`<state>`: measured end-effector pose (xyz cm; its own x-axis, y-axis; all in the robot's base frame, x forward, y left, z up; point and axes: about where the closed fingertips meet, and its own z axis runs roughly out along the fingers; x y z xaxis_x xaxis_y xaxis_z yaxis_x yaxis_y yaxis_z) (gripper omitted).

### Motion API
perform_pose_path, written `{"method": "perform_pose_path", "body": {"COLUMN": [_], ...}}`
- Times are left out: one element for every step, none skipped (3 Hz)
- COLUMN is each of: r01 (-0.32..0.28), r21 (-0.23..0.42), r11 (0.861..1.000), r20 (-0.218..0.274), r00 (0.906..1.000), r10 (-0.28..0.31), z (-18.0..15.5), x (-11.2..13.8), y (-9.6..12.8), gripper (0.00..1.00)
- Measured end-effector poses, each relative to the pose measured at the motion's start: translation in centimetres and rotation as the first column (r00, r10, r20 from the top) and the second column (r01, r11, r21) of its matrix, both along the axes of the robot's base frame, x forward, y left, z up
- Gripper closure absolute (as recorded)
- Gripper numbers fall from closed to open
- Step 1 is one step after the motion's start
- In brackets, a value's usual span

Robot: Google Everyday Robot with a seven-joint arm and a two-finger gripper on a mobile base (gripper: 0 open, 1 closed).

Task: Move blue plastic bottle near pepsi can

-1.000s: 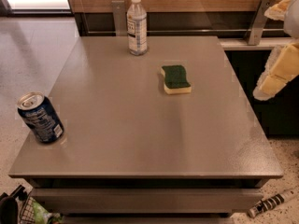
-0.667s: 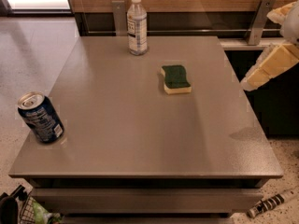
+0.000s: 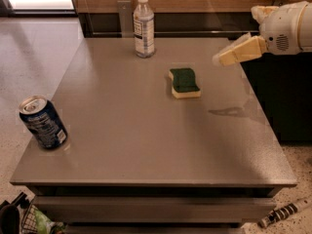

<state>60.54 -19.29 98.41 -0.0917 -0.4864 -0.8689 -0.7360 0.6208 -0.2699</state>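
Camera view, looking down on a grey table [image 3: 146,150]. Near its middle, a green-topped sponge [image 3: 184,83], used here as the marker for everything else.

Behind and left of the sponge, at the far edge: the bottle [image 3: 144,28], upright, cap on, untouched. Far left of the sponge and nearer the camera, at the left edge: the can [image 3: 43,123], upright, well apart from the bottle.

Right of the sponge and raised above the tabletop: the cream gripper [image 3: 218,59], pointing left and slightly down, holding nothing. Its fingers are spread. Right of the sponge and nearer the camera, a faint shadow [image 3: 229,112] on the surface.

Changed within the last second: gripper swung in from beyond the right edge, formerly hanging lower and farther from the sponge, now reaching over the tabletop toward the bottle. Bottle, can and sponge all unmoved.

Meaning for the task, as a judgement: only the approach under way, with no contact, no grasp and nothing carried. Still to do: reaching past the sponge to the bottle, gripping it, then crossing most of the table to set it beside the can.
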Motion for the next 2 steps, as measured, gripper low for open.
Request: {"method": "perform_pose_path", "body": {"r01": [0.003, -0.014], "r21": [0.177, 0.278], "r11": [0.984, 0.961], "r20": [0.137, 0.213], "r00": [0.9901, 0.9758], "r10": [-0.028, -0.047], "z": [2.3, 4.3], "x": [4.7, 8.1], "y": [1.0, 1.7], "gripper": [0.00, 0.00]}}
